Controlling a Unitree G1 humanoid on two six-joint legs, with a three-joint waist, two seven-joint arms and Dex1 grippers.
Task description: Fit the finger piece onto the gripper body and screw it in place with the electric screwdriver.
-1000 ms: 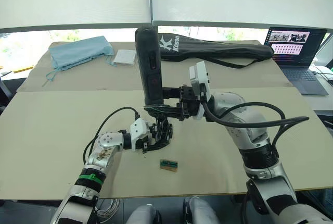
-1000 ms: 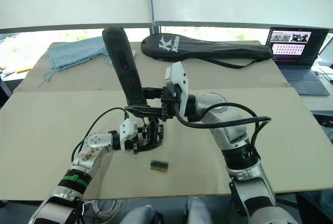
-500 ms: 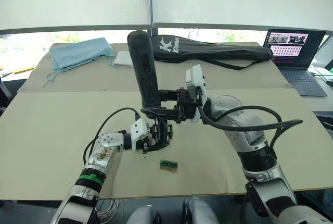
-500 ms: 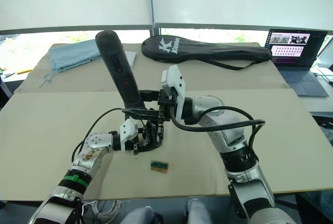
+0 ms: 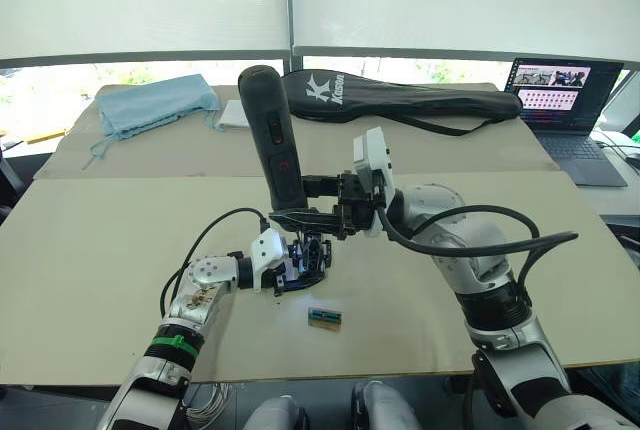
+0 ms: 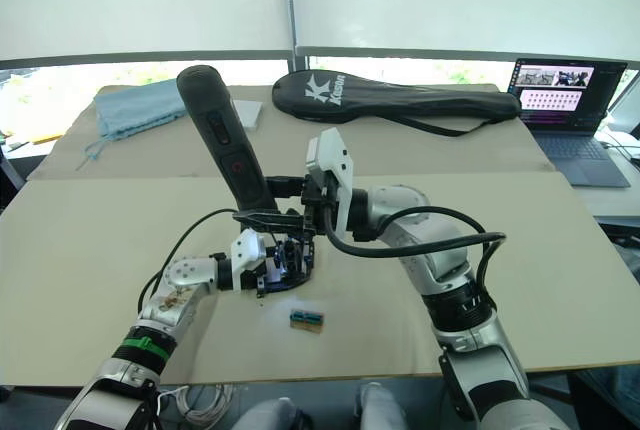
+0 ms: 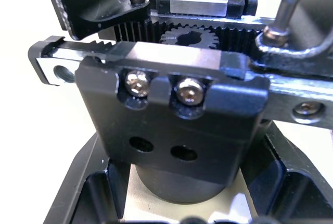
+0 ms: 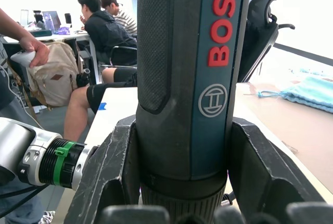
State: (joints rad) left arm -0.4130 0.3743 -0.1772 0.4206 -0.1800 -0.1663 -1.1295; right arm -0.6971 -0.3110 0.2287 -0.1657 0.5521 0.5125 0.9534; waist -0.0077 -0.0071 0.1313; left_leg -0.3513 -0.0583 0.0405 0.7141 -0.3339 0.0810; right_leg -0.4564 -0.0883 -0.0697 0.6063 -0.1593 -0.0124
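My left gripper (image 5: 303, 268) rests on the table, shut on the gripper body (image 5: 310, 258), a small black mechanism. In the left wrist view the gripper body (image 7: 177, 114) shows two screw heads, a gear and toothed racks, with its round base between my fingers. My right gripper (image 5: 292, 216) is shut on the electric screwdriver (image 5: 272, 140), which stands over the body with its top leaning left. Its thin metal bit (image 7: 290, 2) comes down at the body's edge. The finger piece I cannot tell apart from the body's black parts.
A small green-and-tan box (image 5: 324, 317) lies just in front of the body. At the back are a black racket bag (image 5: 400, 100), a blue cloth (image 5: 155, 102), a white pad (image 5: 235, 113) and a laptop (image 5: 560, 100). Seated people (image 8: 106, 23) show behind the screwdriver.
The screwdriver's top has leaned further left while its lower end stayed over the body. My right arm shifted slightly left. The left gripper kept still.
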